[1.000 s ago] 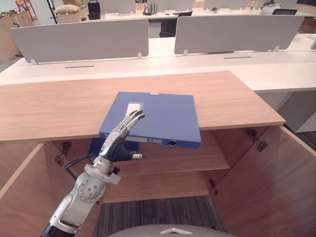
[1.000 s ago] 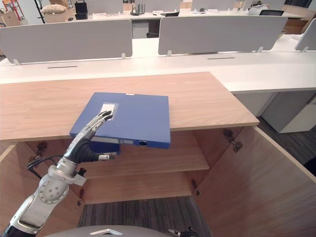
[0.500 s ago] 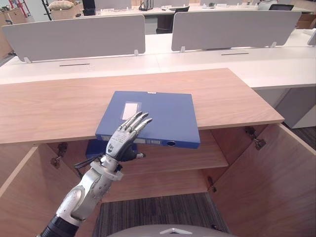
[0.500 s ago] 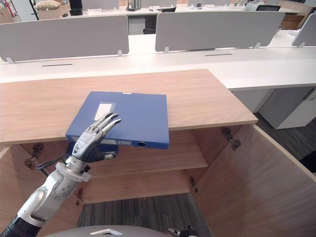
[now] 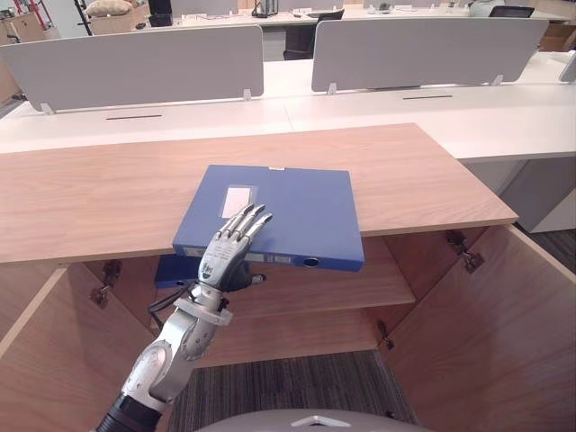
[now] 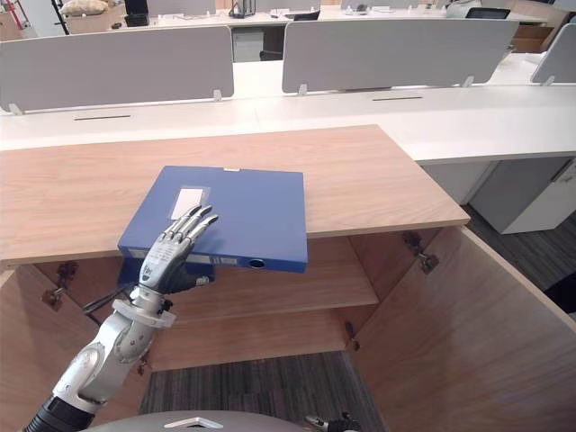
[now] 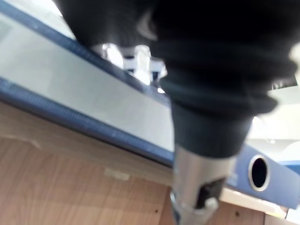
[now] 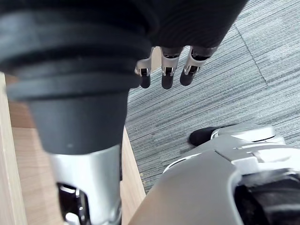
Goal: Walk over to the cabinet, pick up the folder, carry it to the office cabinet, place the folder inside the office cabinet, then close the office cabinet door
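Note:
A blue folder [image 5: 297, 211] lies flat on the wooden cabinet top [image 5: 99, 193], its spine hanging a little over the front edge. My left hand [image 5: 220, 256] reaches up from below at the folder's near left corner. Its straight fingers rest on the cover beside the white label, and its thumb [image 7: 197, 187] sticks out under the spine [image 7: 258, 171]. The hand is open. My right hand [image 8: 164, 70] hangs low over the grey carpet with relaxed fingers and holds nothing.
Both cabinet doors stand open, the right one [image 5: 504, 333] and the left one [image 5: 36, 360]. A wooden shelf [image 5: 333, 288] runs inside, with another blue item [image 5: 173, 268] on it under the folder. White desks with grey dividers [image 5: 144, 65] stand behind.
The view has shifted slightly. My left forearm has drawn in under the hand, and the fingers stay on the folder's near left corner. The folder has not moved.

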Controlling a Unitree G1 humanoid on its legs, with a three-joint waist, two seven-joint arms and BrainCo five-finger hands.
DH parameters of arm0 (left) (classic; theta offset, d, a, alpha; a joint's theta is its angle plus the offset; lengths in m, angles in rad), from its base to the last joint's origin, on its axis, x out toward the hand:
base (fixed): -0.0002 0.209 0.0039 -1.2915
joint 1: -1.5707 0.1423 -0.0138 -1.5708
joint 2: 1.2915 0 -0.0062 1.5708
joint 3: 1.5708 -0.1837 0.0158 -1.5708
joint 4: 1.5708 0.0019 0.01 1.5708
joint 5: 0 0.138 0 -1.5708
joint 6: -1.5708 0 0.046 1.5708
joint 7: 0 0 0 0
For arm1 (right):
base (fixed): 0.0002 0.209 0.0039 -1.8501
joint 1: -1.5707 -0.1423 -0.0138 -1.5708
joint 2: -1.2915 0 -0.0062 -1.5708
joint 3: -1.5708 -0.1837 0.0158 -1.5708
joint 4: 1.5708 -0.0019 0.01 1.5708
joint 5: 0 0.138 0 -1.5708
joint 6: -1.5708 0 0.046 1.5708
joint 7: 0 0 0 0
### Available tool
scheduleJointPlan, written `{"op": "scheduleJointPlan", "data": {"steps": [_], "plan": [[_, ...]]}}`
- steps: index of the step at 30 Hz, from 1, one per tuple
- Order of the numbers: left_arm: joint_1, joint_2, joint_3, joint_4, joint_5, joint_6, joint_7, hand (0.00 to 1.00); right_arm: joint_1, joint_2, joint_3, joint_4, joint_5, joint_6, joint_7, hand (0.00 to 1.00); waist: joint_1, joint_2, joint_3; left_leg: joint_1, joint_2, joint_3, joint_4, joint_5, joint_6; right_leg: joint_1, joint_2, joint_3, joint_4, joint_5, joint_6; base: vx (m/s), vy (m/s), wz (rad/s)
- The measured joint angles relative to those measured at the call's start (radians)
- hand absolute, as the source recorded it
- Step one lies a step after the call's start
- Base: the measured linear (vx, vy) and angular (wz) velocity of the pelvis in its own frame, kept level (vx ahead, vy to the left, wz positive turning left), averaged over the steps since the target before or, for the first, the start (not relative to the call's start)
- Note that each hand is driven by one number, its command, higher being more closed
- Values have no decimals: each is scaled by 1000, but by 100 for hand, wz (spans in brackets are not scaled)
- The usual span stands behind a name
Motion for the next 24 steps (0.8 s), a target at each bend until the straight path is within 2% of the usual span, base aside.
{"op": "scheduleJointPlan", "data": {"steps": [1,2,12,21,24], "plan": [[0,-7,1,6,7,3,4,0,0,0,0,0,1,1,0,0,-1,-1,-1,0,0,0,0,0,0,0,0,0,0,0,0,0,0,0],[-1,-10,2,13,21,7,12,100,0,0,0,0,1,1,1,0,-3,-1,-2,0,0,0,0,0,0,0,0,0,0,0,0,0,0,0],[-48,-44,29,62,83,30,45,100,0,-1,0,7,39,5,8,0,-20,1,-13,-11,1,5,0,0,0,-11,2,5,-4,5,1,0,0,-1],[-83,-48,47,62,84,31,83,100,1,-1,0,7,60,5,7,0,-24,3,-14,-16,1,10,0,0,0,-10,3,7,-22,22,0,0,0,0],[-81,-76,82,62,81,33,94,100,2,-1,0,8,69,5,6,0,-24,3,-14,-17,1,10,0,0,0,-10,3,7,-24,23,-1,-6,-10,0]]}}
